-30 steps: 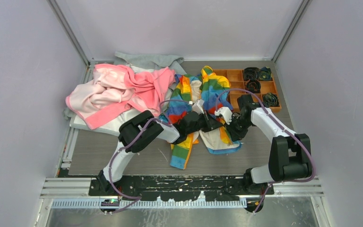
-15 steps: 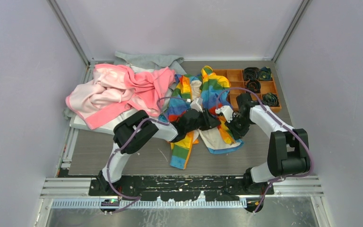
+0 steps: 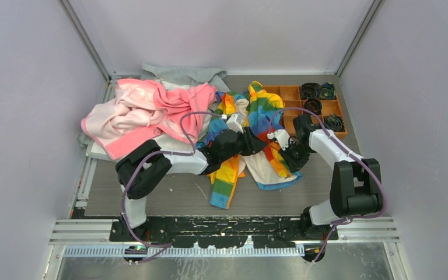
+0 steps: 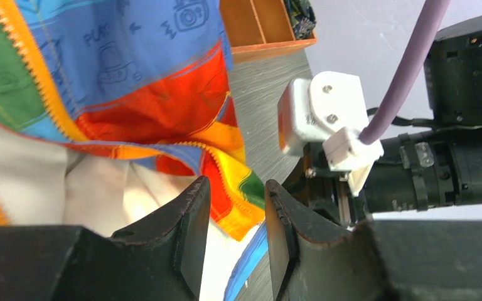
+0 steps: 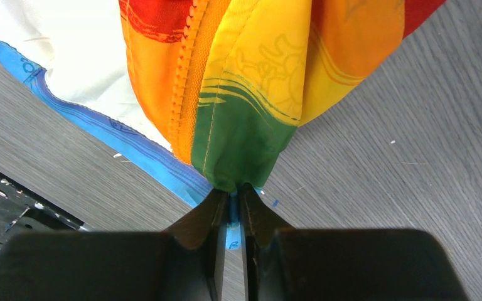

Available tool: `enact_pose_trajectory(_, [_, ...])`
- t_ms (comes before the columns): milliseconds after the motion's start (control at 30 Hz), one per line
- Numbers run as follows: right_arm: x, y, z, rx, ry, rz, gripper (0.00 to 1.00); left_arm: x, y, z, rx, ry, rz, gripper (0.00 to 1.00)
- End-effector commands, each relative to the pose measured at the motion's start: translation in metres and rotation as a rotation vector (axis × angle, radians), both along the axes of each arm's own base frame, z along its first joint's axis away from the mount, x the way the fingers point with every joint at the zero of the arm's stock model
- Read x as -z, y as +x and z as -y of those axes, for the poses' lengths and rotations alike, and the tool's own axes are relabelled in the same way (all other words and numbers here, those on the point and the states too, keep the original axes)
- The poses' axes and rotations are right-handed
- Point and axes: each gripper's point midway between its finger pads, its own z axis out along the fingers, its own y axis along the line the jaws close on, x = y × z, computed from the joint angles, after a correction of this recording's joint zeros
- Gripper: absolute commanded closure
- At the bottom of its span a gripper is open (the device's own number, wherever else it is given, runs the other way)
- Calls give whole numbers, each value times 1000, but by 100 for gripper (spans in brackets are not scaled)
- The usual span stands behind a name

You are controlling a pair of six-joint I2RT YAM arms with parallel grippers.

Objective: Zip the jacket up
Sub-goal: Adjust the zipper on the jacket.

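Right pincer (image 5: 232,195) clamping jacket (image 3: 259,109) hem, left pincer (image 4: 235,188) parted, pink garment (image 3: 151,108) and orange tray (image 3: 290,93) flanking.

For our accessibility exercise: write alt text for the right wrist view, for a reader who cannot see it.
The right fingers pinch the green corner of the rainbow-striped jacket, with its orange zipper teeth alongside. A grey table lies beneath.
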Motion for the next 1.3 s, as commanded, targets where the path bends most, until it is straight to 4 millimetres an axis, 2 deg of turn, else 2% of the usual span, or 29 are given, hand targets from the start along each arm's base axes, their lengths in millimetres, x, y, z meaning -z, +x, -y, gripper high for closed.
enact_pose_trajectory(0, [-13,14,-4,16,28,53,81,-27,0,-20,-46,12,65,62])
enact_pose_trajectory(133, [-13,12,-7,16,49,45,79,-33,-3,-40,-80,53,100,62])
enact_pose_trajectory(267, [-14,10,-10,4,72,33,74,-51,-6,-63,-110,110,166,62])
enact_pose_trajectory(467, [-13,5,-13,-14,92,11,72,-75,-18,-101,-137,199,241,61])
enact_pose_trajectory(733, [-13,0,-19,-31,124,-7,67,-102,-35,-139,-181,186,304,60])
enact_pose_trajectory(967, [-12,-2,-22,-34,139,-18,65,-121,-46,-171,-251,131,342,43])
enact_pose_trajectory(1100, [-12,-2,-24,-38,148,-21,63,-125,-52,-185,-274,114,348,36])
enact_pose_trajectory(1267, [-9,-1,-28,-51,134,-20,59,-114,-57,-193,-287,106,312,36])
